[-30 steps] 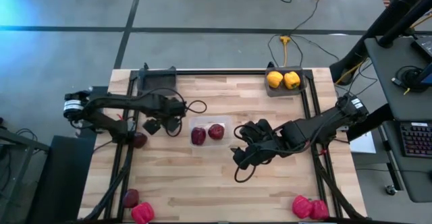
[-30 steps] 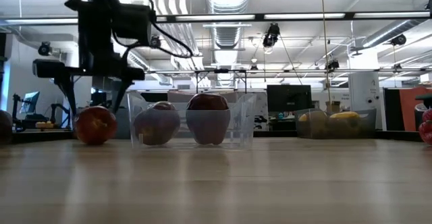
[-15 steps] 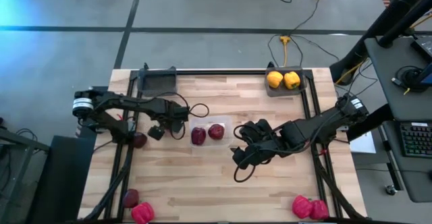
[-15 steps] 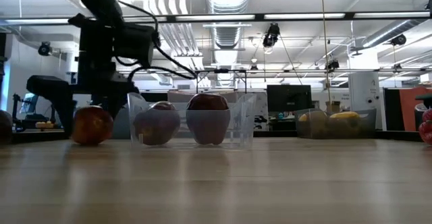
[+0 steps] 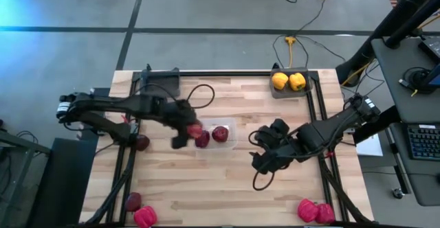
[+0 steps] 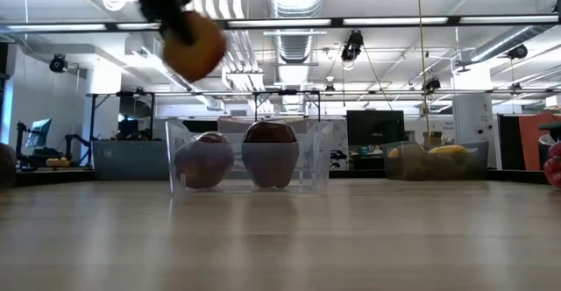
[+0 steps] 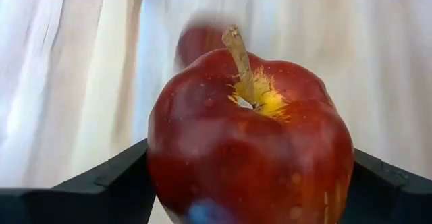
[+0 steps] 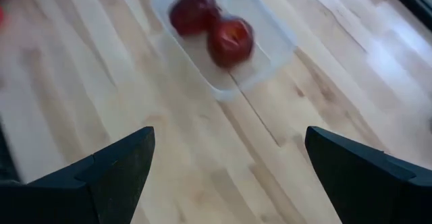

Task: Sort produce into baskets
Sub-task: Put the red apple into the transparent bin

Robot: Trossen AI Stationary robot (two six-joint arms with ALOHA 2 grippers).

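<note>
My left gripper (image 5: pixel 187 132) is shut on a dark red apple (image 7: pixel 250 150) and holds it high over the left rim of the clear container (image 5: pixel 230 126); the low view shows the apple (image 6: pixel 195 46) well above the table. Two more apples (image 5: pixel 201 139) (image 5: pixel 220 133) lie in the container. My right gripper (image 5: pixel 265 162) hovers open and empty to the right of the container, its fingers (image 8: pixel 101 173) wide apart. Two yellow peppers (image 5: pixel 288 81) lie in the dark tray at the far right. My left gripper pinches the apple by its two opposite sides (image 7: pixel 158 163) between its two fingers. The fingers come from above, pointing down. The apple is lifted clear, its stem (image 7: pixel 237 55) up toward the wrist.
An empty dark tray (image 5: pixel 159 82) stands at the far left. One apple (image 5: pixel 141 143) lies at the table's left edge. Another apple (image 5: pixel 133 200) and a red pepper (image 5: pixel 144 217) lie at the near left corner. Two red peppers (image 5: pixel 313 211) lie at the near right.
My left gripper has come down around the apple that stood on the table left of the container, taken hold of it, and carried it up and toward the table's right, over the container's left rim. My right gripper has drawn back a little toward the table's right edge.
</note>
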